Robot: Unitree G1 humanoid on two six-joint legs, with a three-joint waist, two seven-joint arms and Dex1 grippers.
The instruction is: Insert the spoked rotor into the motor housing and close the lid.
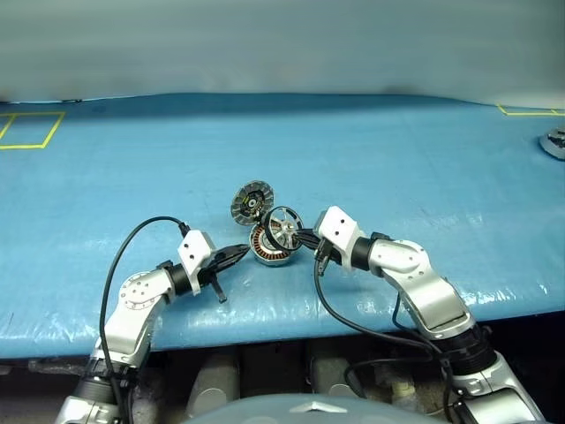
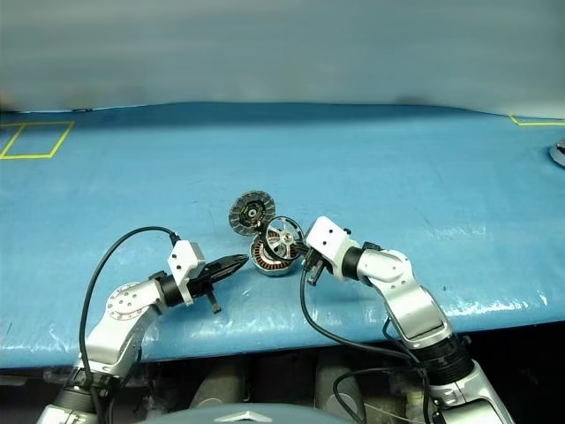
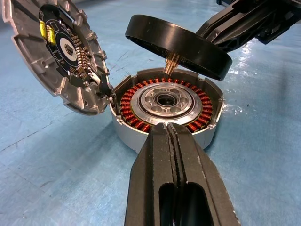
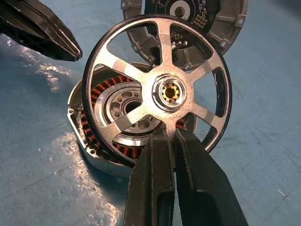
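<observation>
- The left end effector point(image 1: 240, 253) sits nearest, low over the blue desk point(image 1: 397, 159), its black fingers point(image 3: 174, 155) pressed together with nothing between them.
- Its tip points at the near wall of the housing point(image 1: 269, 247) and lies just beside the rim; whether it touches cannot be told.
- The right end effector point(image 4: 170, 134) comes in from the other side with its fingers clamped narrowly on a spoke of the rotor point(image 4: 157, 89).
- The rotor is held tilted above the housing, clear of the cup, with its brass-coloured shaft point(image 3: 170, 62) pointing down toward the far edge of the windings.
- The housing rests on the desk, open, showing the ring of copper windings point(image 3: 134, 110) around a silver centre hub point(image 3: 164, 100).
- The lid point(image 1: 252, 202) stands swung up on the far left side of the housing, hinged at the rim, its dark inner face with a small circuit board turned toward the camera.
- Farther off, yellow tape lines point(image 1: 31, 131) mark the left back of the desk.
- A silvery part point(image 1: 554, 141) lies at the right edge, well apart from the rest.
</observation>
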